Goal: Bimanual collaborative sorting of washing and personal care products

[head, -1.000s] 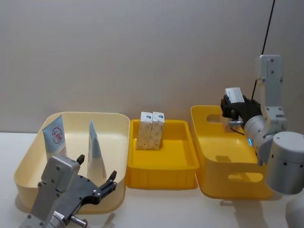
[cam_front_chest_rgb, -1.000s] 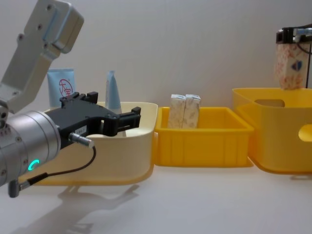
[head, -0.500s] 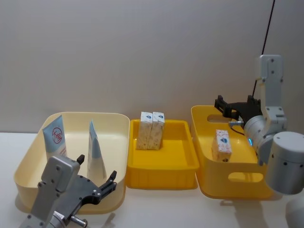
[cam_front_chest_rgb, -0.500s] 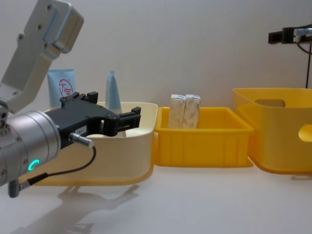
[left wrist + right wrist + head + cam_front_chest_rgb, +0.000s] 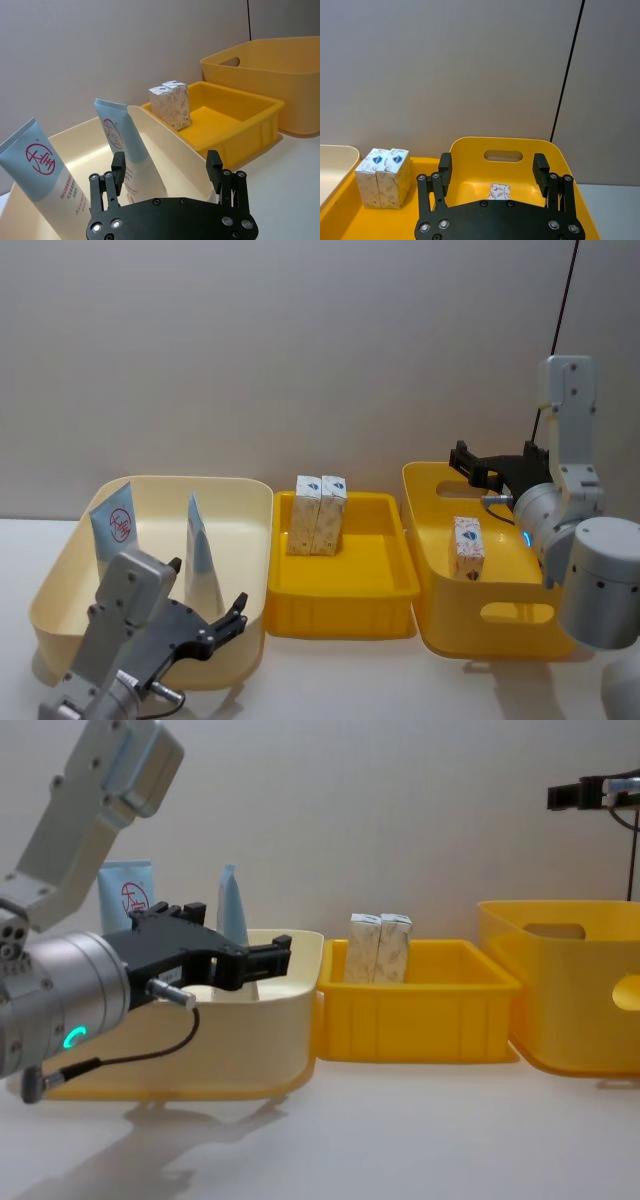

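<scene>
Upright on the floor of the deep yellow plastic tub (image 5: 500, 632), just right of the shallow yellow plastic tray (image 5: 340, 616): one small cream carton with a faint printed pattern (image 5: 468, 547). Sits near the tub wall closest to the tray, with open floor toward the far wall. Well above it, over the tub's back rim with the handle slot: the right gripper (image 5: 492, 161), spread wide and holding nothing.

Inside the tray, at the back left: two more cream cartons (image 5: 319, 514), touching side by side, leaving bare floor in front and toward the tub.

Just left of the tray, rim beside rim: a rounded cream plastic bin (image 5: 150, 481) with two tall light-blue squeeze tubes (image 5: 113, 532) standing apart, red-and-white marks on their faces.

At the bin's front corner nearest the tray, about level with the rim: the left gripper (image 5: 166, 160), fingers parted and gripping nothing, close to the nearer tube.

In front of the tray: bare white tabletop (image 5: 340, 680).
</scene>
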Available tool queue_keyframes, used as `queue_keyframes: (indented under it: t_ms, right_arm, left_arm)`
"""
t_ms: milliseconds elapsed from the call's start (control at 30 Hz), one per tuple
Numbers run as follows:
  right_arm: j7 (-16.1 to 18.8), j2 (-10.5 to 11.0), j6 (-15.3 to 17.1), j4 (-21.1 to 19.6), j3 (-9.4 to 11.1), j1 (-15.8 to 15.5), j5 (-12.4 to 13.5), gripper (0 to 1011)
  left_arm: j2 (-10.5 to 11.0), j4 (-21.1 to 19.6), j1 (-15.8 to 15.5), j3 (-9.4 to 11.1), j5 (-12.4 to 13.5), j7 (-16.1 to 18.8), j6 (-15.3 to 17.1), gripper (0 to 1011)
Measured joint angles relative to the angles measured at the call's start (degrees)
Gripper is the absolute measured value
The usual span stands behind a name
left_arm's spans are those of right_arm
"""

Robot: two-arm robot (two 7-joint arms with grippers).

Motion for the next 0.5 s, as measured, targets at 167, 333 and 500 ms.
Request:
queue_keyframes:
  t_ms: [167,333,500]
  right_arm:
    - [0.0,0.0,0.0,0.0,0.0,0.0,0.0,1001]
    - [0.0,0.0,0.0,0.0,0.0,0.0,0.0,1001]
    - [0.0,0.0,0.0,0.0,0.0,0.0,0.0,1001]
  left_arm:
    - [-0.2,0.8,-1.7,0.2,0.3,-0.7,1.8,1003]
    - [-0.6,1.9,-3.3,0.4,0.8,-1.3,3.7,1003]
    - [-1.0,2.9,-4.6,0.2,0.9,-1.6,4.8,1003]
